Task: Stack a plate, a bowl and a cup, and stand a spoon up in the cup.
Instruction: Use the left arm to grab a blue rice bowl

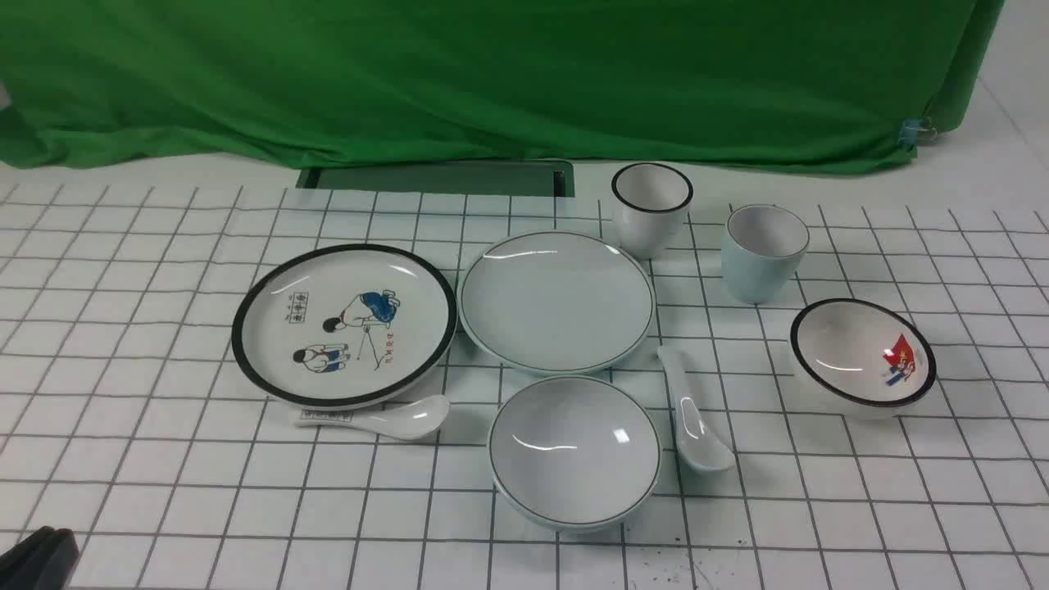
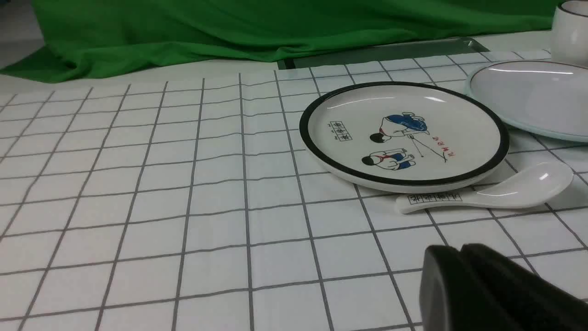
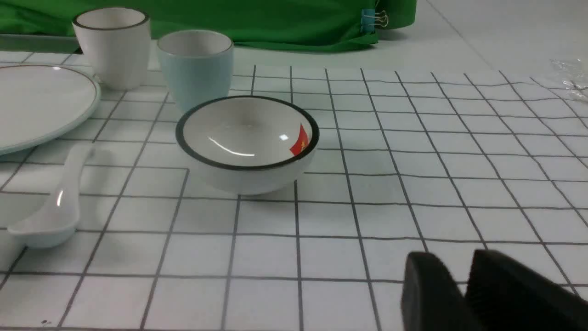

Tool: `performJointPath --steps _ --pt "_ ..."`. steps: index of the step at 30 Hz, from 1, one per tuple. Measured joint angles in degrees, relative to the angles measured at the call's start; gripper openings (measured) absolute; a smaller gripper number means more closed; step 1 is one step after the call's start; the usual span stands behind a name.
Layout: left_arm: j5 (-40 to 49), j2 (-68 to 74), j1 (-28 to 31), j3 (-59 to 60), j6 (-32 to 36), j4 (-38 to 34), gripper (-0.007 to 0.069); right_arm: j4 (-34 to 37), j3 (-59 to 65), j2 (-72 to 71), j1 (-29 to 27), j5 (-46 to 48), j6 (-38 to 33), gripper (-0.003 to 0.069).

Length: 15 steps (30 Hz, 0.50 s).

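Observation:
The pale blue-green plate (image 1: 557,299) lies in the middle of the checked cloth. The plain blue-grey bowl (image 1: 574,447) sits just in front of it. The plain white spoon (image 1: 692,414) lies to the right of the bowl, handle toward the plate. The pale blue cup (image 1: 762,250) stands at the back right, and it shows in the right wrist view (image 3: 195,64). My left gripper (image 1: 37,557) is at the front left corner, shut and empty (image 2: 459,250). My right gripper (image 3: 457,257) shows only in its wrist view, with a narrow gap between its fingertips, empty, well short of the dishes.
A black-rimmed cartoon plate (image 1: 344,324) lies left of the plain plate, with a marked spoon (image 1: 385,418) in front of it. A black-rimmed cup (image 1: 651,205) stands behind the plain plate. A black-rimmed pictured bowl (image 1: 860,356) sits at the right. Green cloth hangs behind.

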Motion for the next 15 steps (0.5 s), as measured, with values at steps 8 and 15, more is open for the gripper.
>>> performJointPath --steps 8,15 --pt "0.00 0.00 0.00 0.00 0.00 0.00 -0.0028 0.00 0.00 0.00 0.00 0.00 0.05 0.0206" --pt "0.00 0.00 0.00 0.00 0.00 0.00 -0.0028 0.00 0.00 0.00 0.00 0.00 0.05 0.0221"
